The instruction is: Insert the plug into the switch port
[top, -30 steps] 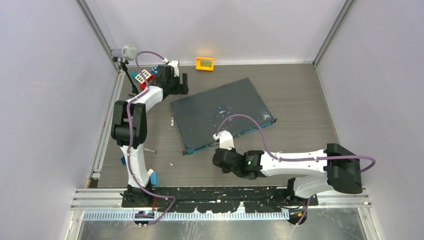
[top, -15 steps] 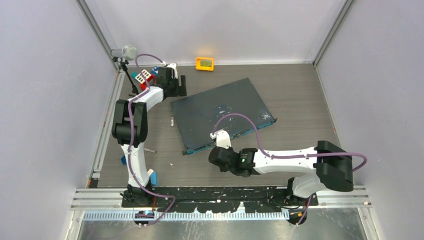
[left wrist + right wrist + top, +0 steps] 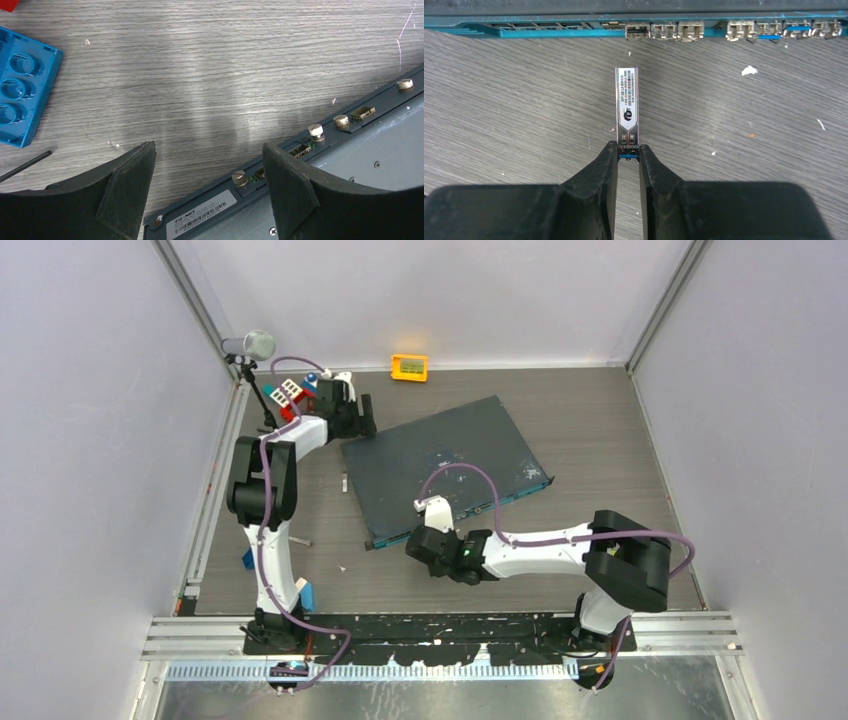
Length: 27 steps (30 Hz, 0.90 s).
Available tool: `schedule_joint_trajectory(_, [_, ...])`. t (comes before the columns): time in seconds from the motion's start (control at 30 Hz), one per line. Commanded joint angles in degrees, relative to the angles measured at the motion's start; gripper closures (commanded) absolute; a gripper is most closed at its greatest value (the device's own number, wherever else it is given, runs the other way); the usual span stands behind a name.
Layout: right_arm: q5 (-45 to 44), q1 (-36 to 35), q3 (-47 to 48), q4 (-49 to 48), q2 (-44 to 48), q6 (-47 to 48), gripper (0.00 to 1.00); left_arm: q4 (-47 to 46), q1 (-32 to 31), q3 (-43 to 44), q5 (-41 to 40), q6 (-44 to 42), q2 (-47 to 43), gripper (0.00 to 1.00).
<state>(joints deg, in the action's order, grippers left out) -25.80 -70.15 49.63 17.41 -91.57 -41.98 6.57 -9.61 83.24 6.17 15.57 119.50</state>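
Note:
The switch (image 3: 440, 465) is a flat dark-grey box with white scuffs lying askew mid-table. Its teal-blue front face (image 3: 574, 31) carries a row of ports (image 3: 664, 31) and runs across the top of the right wrist view. My right gripper (image 3: 628, 148) is shut on the rear end of the plug (image 3: 628, 102), a slim metal module with a white label. The plug points at the ports with a gap of bare table between. In the top view the right gripper (image 3: 425, 540) sits just before the front face. My left gripper (image 3: 207, 165) is open and empty, over the switch's back edge (image 3: 300, 150).
A small orange-yellow box (image 3: 409, 367) stands at the far wall. Red, white and blue toy blocks (image 3: 288, 396) lie by the left gripper, with a blue block (image 3: 20, 95) in the left wrist view. A lamp (image 3: 256, 344) stands at the back left. A blue piece (image 3: 305, 595) lies near the left base.
My right gripper has moved left and toward the switch's front face with the plug. My left gripper has shifted slightly toward the switch's back corner.

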Motion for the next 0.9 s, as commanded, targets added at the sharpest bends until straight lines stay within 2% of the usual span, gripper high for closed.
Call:
schedule_joint_trajectory(0.0, [-1.1, 0.0, 3.2, -4.0, -1.6, -2.8, 1.00, -1.6, 0.2, -0.8, 2.2, 0.5, 0.6, 0.20])
schedule_joint_trajectory(0.3, [-2.5, -0.1, 5.0, -4.4, -3.6, -3.5, 0.99, -1.5, 0.2, -0.3, 3.5, 0.0, 0.7, 0.21])
schedule_joint_trajectory(0.87, [0.0, 2.3, 5.2, -5.4, -4.6, -2.5, 1.00, 0.6, 0.2, 1.7, 5.9, -0.7, 2.0, 0.24])
